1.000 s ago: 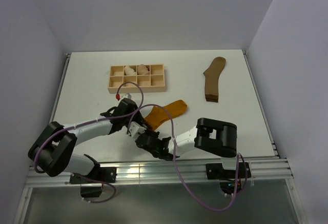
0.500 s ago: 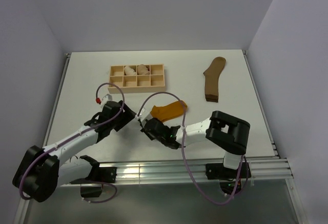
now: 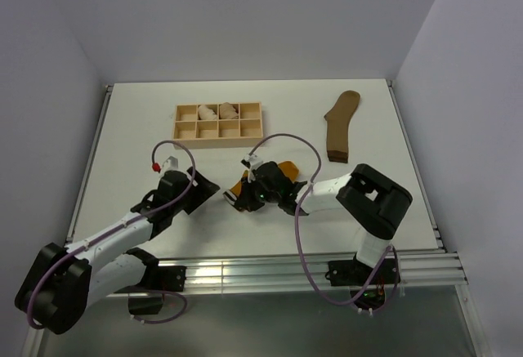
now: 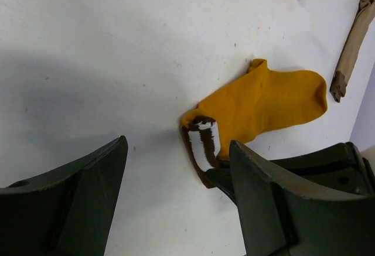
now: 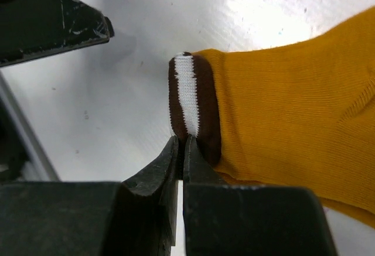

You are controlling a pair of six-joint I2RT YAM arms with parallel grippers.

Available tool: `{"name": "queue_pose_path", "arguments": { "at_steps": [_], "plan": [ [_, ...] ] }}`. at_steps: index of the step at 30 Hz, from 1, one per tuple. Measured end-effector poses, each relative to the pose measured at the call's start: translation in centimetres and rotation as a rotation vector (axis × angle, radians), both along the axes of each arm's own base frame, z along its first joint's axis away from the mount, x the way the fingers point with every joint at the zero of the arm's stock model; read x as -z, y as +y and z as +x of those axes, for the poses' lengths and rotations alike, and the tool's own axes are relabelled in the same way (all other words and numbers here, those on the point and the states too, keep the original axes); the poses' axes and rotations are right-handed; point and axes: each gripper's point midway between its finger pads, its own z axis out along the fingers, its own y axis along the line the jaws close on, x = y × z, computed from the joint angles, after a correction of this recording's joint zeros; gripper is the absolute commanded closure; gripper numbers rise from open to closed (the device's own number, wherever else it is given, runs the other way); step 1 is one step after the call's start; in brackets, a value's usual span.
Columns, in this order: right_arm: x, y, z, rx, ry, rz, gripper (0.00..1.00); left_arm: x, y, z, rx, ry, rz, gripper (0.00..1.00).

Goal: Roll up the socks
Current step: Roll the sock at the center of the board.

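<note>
left fingers [image 3: 207, 189]: spread wide apart with nothing between them, hanging over the white surface [image 3: 139, 128] just left of the cuff

right fingers [image 5: 182, 148]: pressed tight together, nipping the near edge of the cuff, as far as I can see

orange sock [image 4: 263, 101]: near the front middle of the surface, between the two arms, lying flat with the toe end pointing away to the right

cuff [image 5: 190, 101]: the brown-and-white striped end, at the left end of the sock

brown sock [image 3: 337, 128]: flat at the far right, well apart from everything else

tray [image 3: 217, 139]: wooden, divided into compartments, back left of centre

bundles [image 3: 217, 113]: two pale rolled ones side by side in the tray's back row
</note>
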Motion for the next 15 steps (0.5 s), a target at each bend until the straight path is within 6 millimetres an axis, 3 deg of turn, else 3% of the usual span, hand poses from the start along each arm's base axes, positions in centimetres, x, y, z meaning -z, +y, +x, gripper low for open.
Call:
{"name": "queue_pose_path", "arguments": {
  "at_steps": [11,15],
  "plan": [
    [-0.4,-0.5,-2.5,0.053,0.276,0.197,1.00,1.9,-2.9,-2.1,0.103,0.053,-0.006,0.26],
    [-0.6,-1.4,-2.5,0.109,0.357,0.272,1.00,1.8,-3.2,-2.3,0.110,0.051,-0.011,0.27]
  ]
}}
